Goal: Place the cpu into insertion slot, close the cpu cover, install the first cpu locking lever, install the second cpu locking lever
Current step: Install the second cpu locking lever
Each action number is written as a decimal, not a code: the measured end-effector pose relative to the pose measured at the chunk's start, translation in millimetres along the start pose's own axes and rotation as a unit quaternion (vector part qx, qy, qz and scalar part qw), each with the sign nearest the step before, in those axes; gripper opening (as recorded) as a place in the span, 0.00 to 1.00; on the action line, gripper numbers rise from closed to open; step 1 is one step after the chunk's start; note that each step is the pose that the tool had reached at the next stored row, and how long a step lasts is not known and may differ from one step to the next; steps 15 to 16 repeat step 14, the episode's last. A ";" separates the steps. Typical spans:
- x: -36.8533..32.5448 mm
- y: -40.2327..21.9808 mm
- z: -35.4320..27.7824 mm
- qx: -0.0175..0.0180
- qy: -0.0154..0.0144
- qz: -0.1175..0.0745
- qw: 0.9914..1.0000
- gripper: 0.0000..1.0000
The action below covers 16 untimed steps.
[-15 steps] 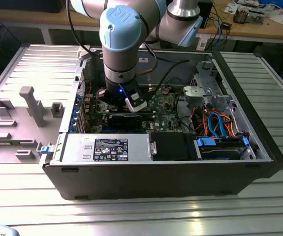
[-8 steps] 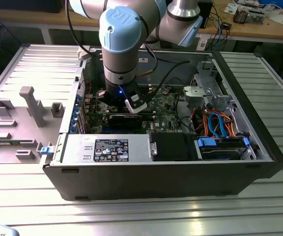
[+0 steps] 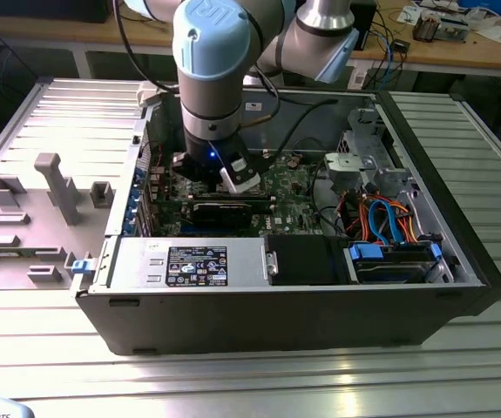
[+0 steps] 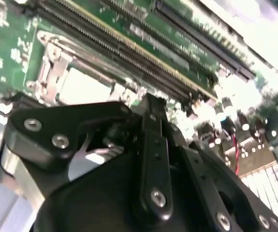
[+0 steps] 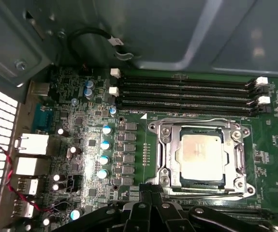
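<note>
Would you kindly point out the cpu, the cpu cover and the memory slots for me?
cpu (image 5: 200, 157), first wrist view, centre of its silver-grey top.
cpu cover (image 5: 164, 159), first wrist view, side bar of the metal frame around the chip.
memory slots (image 5: 187, 94), first wrist view, middle of the long black rows.

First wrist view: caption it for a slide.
Chip seated in its socket under the closed metal frame, beside the memory slots, tool just short.

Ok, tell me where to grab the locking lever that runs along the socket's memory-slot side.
The locking lever is a thin wire rod lying flat along the cpu cover edge, close beside the memory slots. Probably pinch across the rod from straight above, near whichever end bends outward. I cannot tell which end is free. A sideways approach looks blocked by the slots.
</note>
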<state>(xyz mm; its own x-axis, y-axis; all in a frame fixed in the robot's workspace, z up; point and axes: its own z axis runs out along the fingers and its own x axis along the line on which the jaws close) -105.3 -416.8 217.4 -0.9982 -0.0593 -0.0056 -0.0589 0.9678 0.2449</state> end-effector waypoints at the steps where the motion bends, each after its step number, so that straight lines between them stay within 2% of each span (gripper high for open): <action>1: 0.0 0.9 -3.2 0.000 0.000 0.000 1.000 0.11; 4: 0.0 4.6 -17.1 0.000 0.000 0.001 1.000 0.11; 5: 0.1 4.8 -17.5 -0.002 0.000 0.001 1.000 0.11; 16: -0.1 4.8 -17.8 -0.002 0.000 0.001 1.000 0.11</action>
